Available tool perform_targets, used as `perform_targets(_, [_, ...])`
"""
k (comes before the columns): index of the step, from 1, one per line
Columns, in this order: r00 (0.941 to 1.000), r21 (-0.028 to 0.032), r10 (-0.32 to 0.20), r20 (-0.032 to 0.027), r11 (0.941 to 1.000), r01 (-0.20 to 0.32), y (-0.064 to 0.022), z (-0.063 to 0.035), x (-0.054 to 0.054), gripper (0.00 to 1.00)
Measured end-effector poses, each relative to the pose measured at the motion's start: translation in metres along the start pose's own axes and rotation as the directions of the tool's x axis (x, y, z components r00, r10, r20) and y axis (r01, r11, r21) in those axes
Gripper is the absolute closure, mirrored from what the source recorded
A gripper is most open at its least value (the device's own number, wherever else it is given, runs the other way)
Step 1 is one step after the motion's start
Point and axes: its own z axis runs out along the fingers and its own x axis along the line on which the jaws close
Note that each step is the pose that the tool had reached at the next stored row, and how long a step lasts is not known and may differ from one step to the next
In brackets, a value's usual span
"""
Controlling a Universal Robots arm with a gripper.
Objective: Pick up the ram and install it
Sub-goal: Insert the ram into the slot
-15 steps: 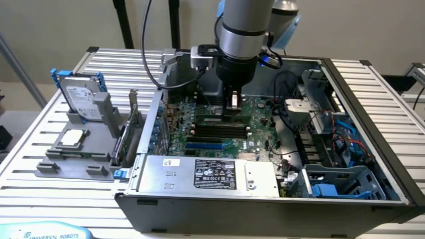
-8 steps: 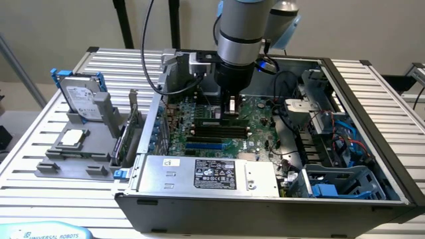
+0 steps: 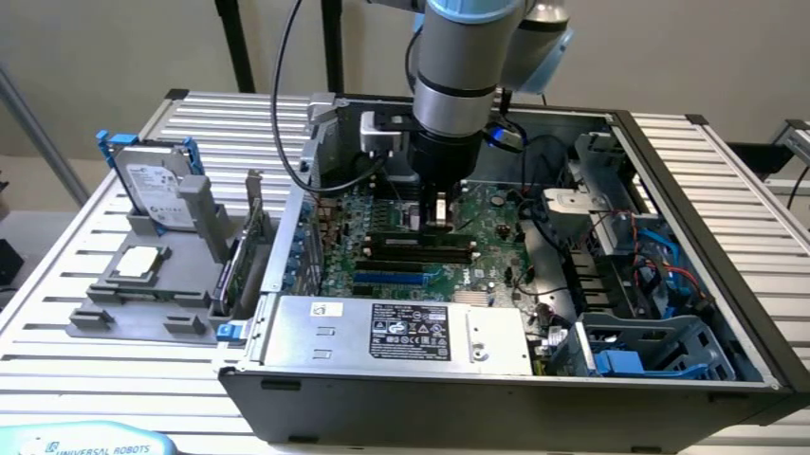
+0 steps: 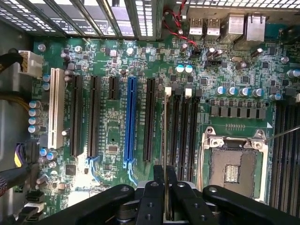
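Edge-on, the ram (image 4: 167, 136) appears to us as a thin stick pinched between the pincer's (image 4: 165, 172) nearly closed fingers. It runs along the black memory slots (image 4: 185, 136), between the blue slot (image 4: 130, 122) and the processor socket (image 4: 233, 166) on the motherboard (image 4: 112, 154). Whether it is seated we cannot tell. In the exterior view, the arm (image 3: 462, 66) reaches down into the open computer case (image 3: 379, 398). A hard drive (image 3: 158, 190) stands on the table (image 3: 51, 365) at that view's left.

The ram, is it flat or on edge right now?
On edge: the ram shows as a thin line clamped in the gripper, parallel to the memory slots.
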Motion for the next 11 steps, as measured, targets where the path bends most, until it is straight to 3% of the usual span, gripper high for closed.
perform_targets(11, [1.0, -0.0011, 0.0, -0.0002, 1.0, 0.0, -0.0025, 0.003, -0.0011, 0.87])
